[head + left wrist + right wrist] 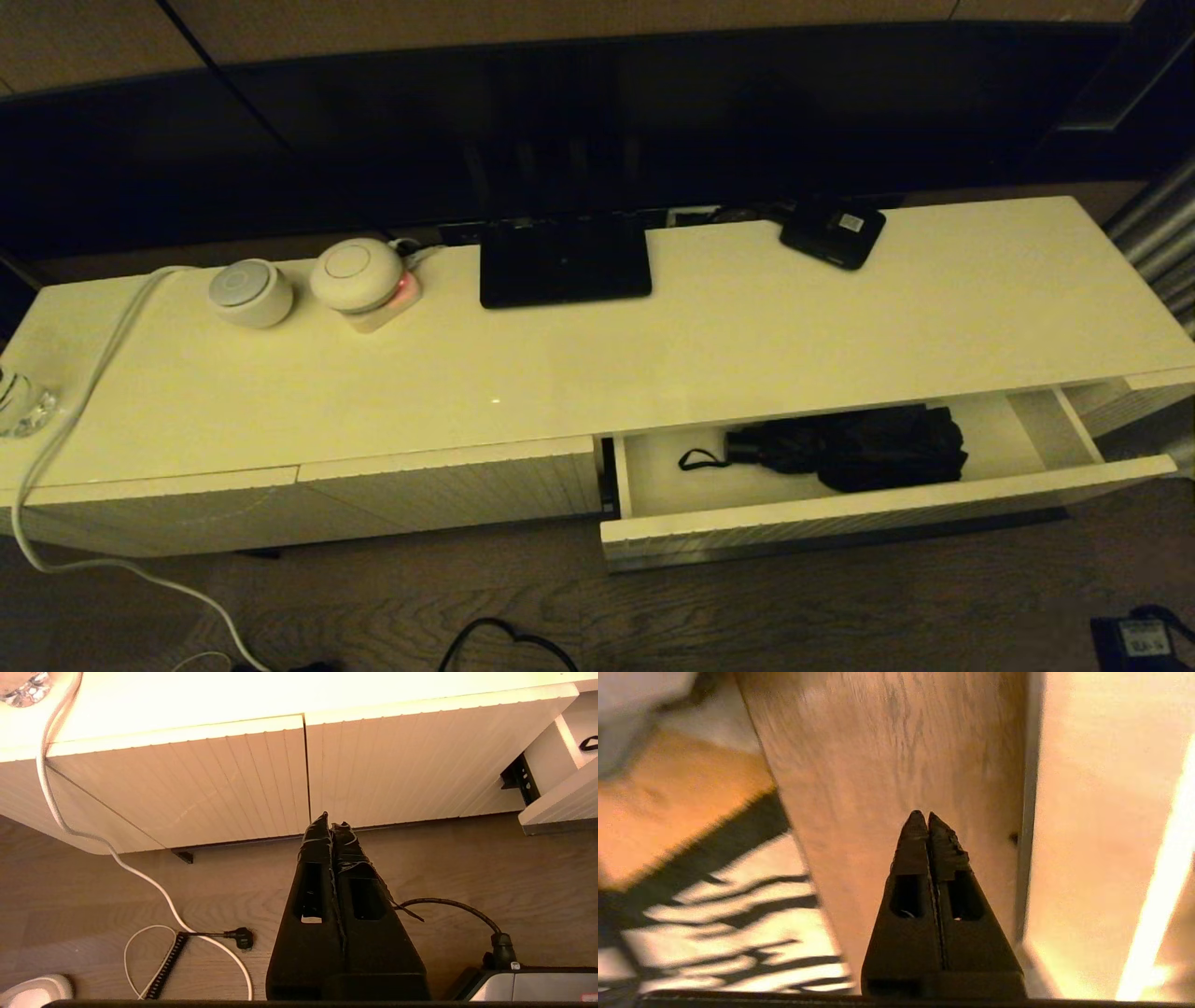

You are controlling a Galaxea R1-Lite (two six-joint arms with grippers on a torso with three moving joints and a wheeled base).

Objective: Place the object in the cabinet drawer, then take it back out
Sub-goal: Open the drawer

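The black folding umbrella (854, 448) lies inside the pulled-out cream drawer (840, 527), its handle and wrist loop (700, 459) pointing left. In the left wrist view only the drawer's corner (556, 805) shows. Neither gripper appears in the head view. My left gripper (330, 820) is shut and empty, low over the wooden floor in front of the closed ribbed fronts (224, 779). My right gripper (923, 816) is shut and empty too, over the floor beside a pale panel (1092, 812), away from the umbrella.
On the cabinet top (747, 336) stand two round white devices (250, 292), a flat black stand (564, 261) and a small black box with a white label (831, 231). A white cable (65, 439) hangs off the left end. Cables (154, 896) lie on the floor.
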